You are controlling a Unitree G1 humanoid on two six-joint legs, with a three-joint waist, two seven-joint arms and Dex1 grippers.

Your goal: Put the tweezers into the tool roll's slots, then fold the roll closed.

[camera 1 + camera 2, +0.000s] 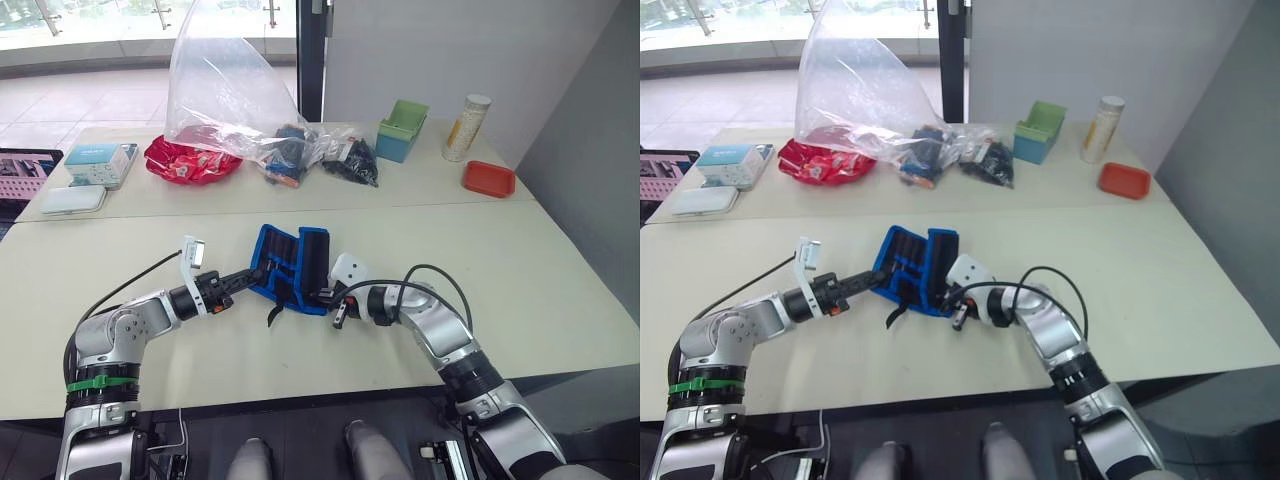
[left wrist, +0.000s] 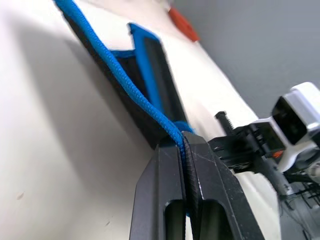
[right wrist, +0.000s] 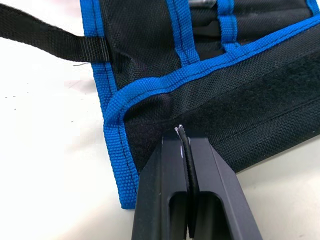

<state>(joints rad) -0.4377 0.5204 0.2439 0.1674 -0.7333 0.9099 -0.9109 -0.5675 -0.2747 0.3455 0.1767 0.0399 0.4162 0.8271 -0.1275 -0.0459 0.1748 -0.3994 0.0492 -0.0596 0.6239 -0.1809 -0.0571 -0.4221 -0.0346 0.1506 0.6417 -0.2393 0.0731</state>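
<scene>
Left claw [image 1: 252, 276] and right claw [image 1: 322, 296] each clench an edge of the tool roll [image 1: 290, 265], mid-frame, partly folded, closing unfinished

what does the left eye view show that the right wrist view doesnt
Left eye view alone: the cream table, a crumpled clear plastic bag, a flat red tray, a green-and-blue box, and the left claw shut on the roll's blue edge.

Right wrist view alone: close stitching on the border.

Both: the dark fabric tool roll with bright blue border, partly folded, and the right claw shut on its black flap.
</scene>
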